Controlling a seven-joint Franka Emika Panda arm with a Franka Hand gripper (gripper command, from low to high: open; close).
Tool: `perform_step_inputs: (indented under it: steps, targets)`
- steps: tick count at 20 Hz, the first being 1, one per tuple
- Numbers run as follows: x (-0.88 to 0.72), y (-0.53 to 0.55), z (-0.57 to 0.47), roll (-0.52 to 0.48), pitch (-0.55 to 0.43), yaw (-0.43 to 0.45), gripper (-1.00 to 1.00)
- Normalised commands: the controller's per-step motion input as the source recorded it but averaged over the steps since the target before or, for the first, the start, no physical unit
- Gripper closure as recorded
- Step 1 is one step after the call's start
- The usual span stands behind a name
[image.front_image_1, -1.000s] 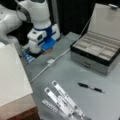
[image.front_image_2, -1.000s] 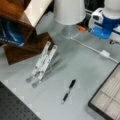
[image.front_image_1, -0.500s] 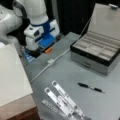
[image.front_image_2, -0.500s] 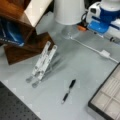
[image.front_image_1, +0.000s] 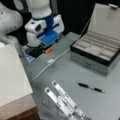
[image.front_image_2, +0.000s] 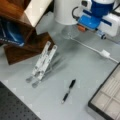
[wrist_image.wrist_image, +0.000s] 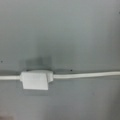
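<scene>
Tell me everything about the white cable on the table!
The white cable is thin and looks like plastic. It lies flat on the grey table, running slantwise across it in both front views. Partway along sits a small white boxy block, wider than the cord, with cord leaving both ends. Nothing holds it; the gripper stands apart, above and to the front view's left of the block.

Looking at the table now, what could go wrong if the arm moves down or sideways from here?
1. The white cable with its white connector lies across the table just below the tool; it could snag and drag.
2. The open box stands near the cable; a pulled cable might catch its corner.
3. The pen and the metal stand lie loose, so a low sweep may knock them.
</scene>
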Motion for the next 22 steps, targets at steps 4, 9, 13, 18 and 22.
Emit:
perform_step_inputs:
  steps: [4, 9, 13, 18, 22]
  targets:
    - [0.76, -0.12, 0.41, -0.084, 0.457, 0.123, -1.00]
    - [0.48, -0.04, 0.25, -0.061, 0.335, 0.136, -1.00]
    - [0.20, -0.06, 0.27, -0.087, 0.218, 0.125, -1.00]
    - [0.04, -0.12, 0.32, -0.064, 0.080, 0.135, -1.00]
    - [0.02, -0.15, 0.09, -0.056, -0.014, 0.107, -1.00]
